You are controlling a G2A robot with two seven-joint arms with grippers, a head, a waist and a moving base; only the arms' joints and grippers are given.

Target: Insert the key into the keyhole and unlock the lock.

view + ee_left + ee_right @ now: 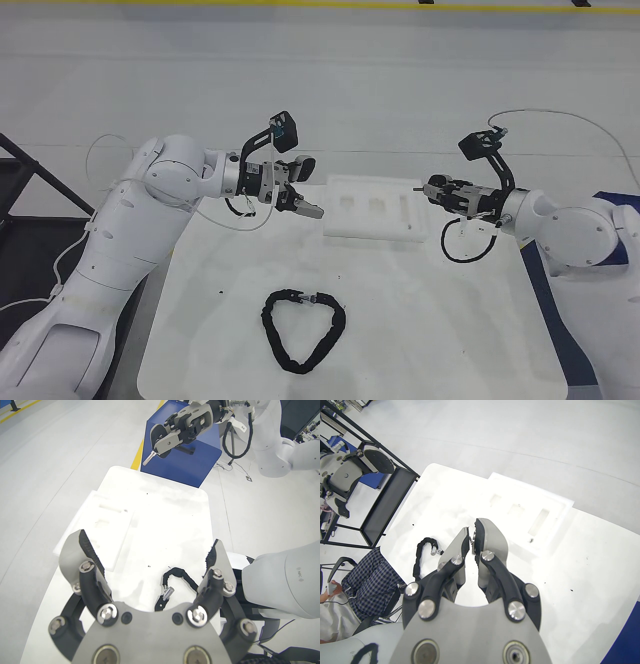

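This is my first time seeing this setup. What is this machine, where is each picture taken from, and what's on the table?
It is a two-armed robot at a white table. One picture looks down from above the arms; the other two come from a camera on each wrist. On the table lie a black chain lock and a white foam tray with empty recesses. The right gripper is shut on a key, held in the air. The left gripper is open and empty.

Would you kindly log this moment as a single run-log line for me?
left gripper: open, above table | right gripper: shut on key, aloft | chain lock: on table, ungripped | key: not inserted
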